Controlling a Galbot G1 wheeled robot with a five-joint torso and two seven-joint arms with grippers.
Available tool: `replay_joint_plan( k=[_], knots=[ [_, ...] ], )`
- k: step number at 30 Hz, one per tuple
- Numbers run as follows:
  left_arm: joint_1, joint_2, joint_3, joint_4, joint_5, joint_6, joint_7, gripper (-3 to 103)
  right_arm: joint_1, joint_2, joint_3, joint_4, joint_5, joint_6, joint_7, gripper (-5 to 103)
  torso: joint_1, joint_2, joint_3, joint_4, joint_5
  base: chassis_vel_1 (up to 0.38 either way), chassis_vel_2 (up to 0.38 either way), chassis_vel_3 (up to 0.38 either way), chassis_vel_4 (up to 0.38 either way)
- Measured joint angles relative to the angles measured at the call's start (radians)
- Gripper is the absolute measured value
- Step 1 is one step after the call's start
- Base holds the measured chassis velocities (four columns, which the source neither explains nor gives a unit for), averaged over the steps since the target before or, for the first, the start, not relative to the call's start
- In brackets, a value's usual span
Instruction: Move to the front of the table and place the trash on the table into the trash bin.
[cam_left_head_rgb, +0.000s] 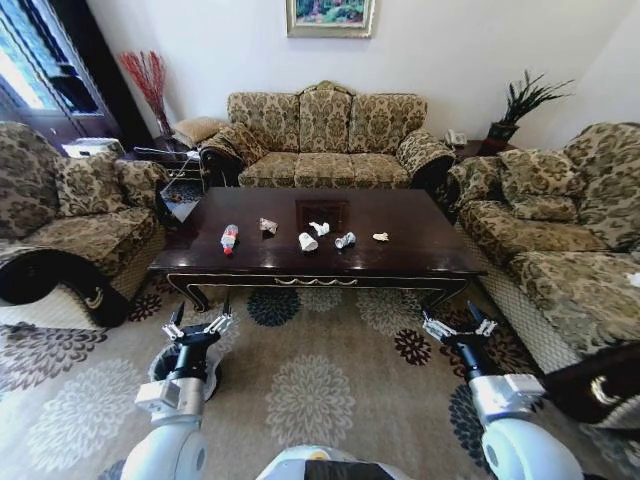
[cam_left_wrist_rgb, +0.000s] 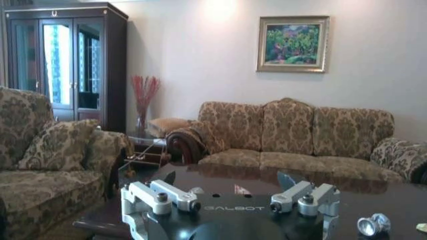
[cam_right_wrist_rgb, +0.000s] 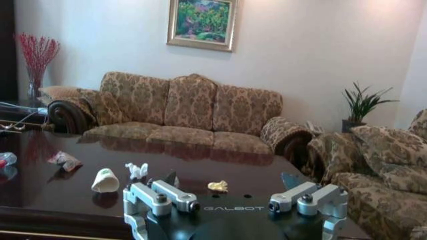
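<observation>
Approach | table (cam_left_head_rgb: 420, 245) ahead, long axis left-right | trash (mid-table) between arms, bottle (cam_left_head_rgb: 229, 238) leftward | left gripper (cam_left_head_rgb: 198, 322), right gripper (cam_left_head_rgb: 458, 324) open, empty.

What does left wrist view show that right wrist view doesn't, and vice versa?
Left wrist alone: a dark glass-door cabinet, an armchair with a cushion, and the silvery crushed piece on the table. Right wrist alone: the white paper cup, a crumpled white paper wad, the yellowish scrap, the bottle's end, and a potted plant. Both share the table, the back sofa, the framed painting, the red twigs in a vase, and an open hand: left hand, right hand.
</observation>
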Motion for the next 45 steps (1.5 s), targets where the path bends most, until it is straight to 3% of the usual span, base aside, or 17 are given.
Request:
replay_joint_plan(
  k=[34,45],
  knots=[
    [-0.001,0.012,-0.004,-0.005,0.002,-0.008,0.01,100,-0.028,0.063,0.001,0.025,-0.051,0.014,0.001,100,0.0,0.0,0.0,0.0,0.0,0.0,0.0,0.0,0.0],
    [-0.004,0.013,-0.002,0.004,0.001,-0.014,0.011,100,-0.029,0.071,-0.009,0.029,-0.073,0.012,0.003,100,0.0,0.0,0.0,0.0,0.0,0.121,0.125,-0.111,-0.124]
  ],
)
